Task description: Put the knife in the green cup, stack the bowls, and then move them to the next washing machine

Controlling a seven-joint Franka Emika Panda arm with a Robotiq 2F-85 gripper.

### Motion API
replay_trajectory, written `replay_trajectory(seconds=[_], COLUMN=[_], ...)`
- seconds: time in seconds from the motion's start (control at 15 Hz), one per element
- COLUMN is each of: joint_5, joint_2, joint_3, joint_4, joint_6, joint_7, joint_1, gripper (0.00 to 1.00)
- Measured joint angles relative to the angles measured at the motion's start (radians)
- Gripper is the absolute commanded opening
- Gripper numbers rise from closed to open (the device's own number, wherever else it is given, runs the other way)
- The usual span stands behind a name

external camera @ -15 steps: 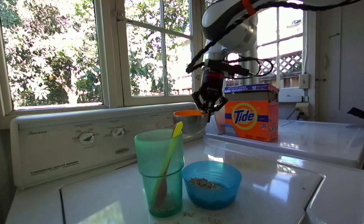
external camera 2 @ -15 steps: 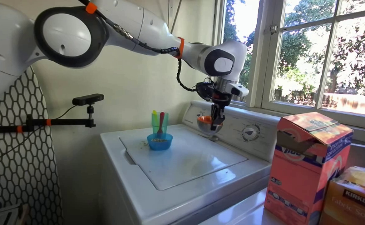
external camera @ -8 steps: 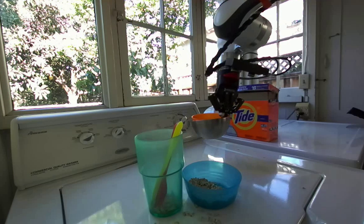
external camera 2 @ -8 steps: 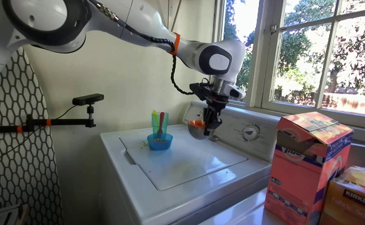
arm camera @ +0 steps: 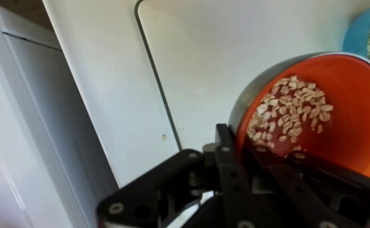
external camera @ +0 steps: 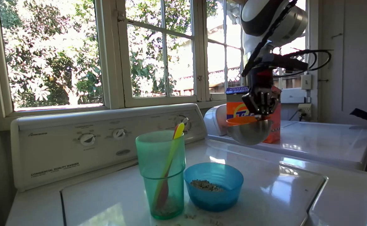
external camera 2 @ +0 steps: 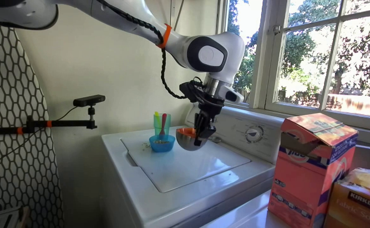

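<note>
Holding the orange bowl, with oats inside, above the washer.
Pinched at the rim by the gripper, closed tight. Hanging between gripper and blue bowl in the wrist view; for stacking there, would likely need carrying onward and down, near the green cup with the knife already in it.

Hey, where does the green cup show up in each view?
In an exterior view: green cup, lower half, just left of centre.
In an exterior view: green cup, near centre, slightly left.
Wrist view: not in it.
Shared landmark: orange-lined bowl, in all three.
</note>
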Motion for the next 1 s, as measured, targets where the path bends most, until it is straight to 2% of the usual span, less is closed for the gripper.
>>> replay_trajectory(seconds=[0.27,0.33,0.47,0.53,0.73,1.0], joint_5=[-0.021,-0.022,-0.021,-0.021,-0.021,-0.021], joint_2=[-0.003,0.0,0.004,0.003,0.005,0.014], joint_3=[-0.045,-0.057,-0.073,-0.074,-0.079,-0.143], joint_4=[-0.098,-0.119,-0.154,-0.162,-0.159,-0.13], joint_6=[0.136,0.184,0.266,0.28,0.283,0.267], joint_7=[0.13,0.162,0.22,0.232,0.27,0.386], joint_1=[-0.001,-0.002,-0.003,-0.002,-0.002,-0.034], gripper=[0.02,0.07,0.07,0.02,0.02,0.02])
